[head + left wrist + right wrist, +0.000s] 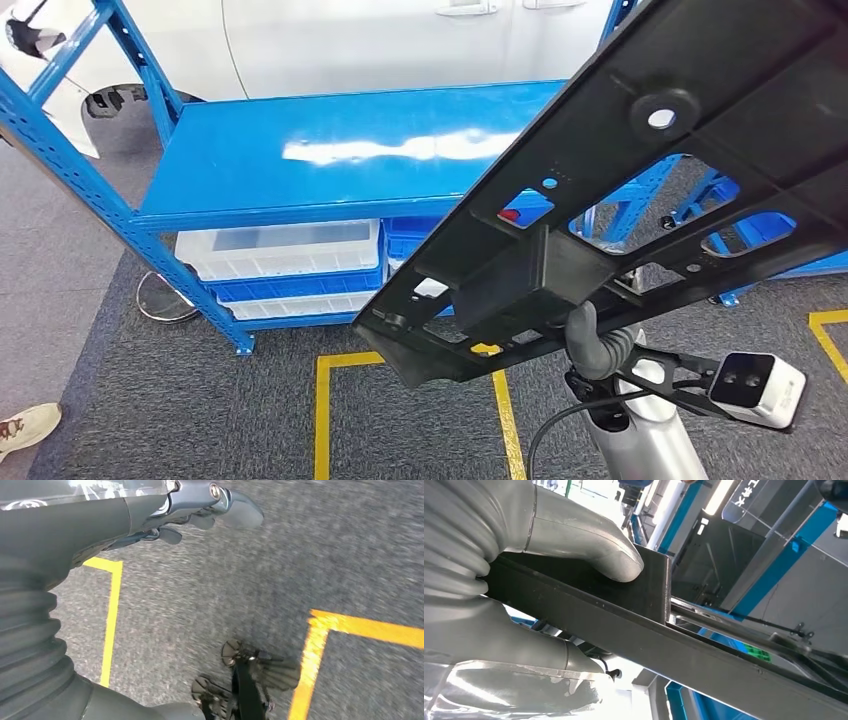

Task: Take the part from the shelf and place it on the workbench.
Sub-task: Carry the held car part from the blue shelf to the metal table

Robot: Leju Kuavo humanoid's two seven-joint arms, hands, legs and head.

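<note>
The part [640,180] is a long black plastic panel with cut-outs and holes, held up at a slant across the right half of the head view, in front of the blue shelf [330,150]. My right hand [598,345] grips it from below at a boxy block near its lower end. In the right wrist view the thumb [589,545] presses on that black block [634,630], with the hand [524,570] wrapped around it. My left hand [200,510] hangs over the grey carpet, holding nothing, its fingers loosely apart.
The shelf's top board is bare and shiny; white and blue bins [280,250] sit on its lower levels. A white car [400,40] stands behind it. Yellow tape lines [325,410] mark the carpet. A person's shoe [25,425] is at the lower left.
</note>
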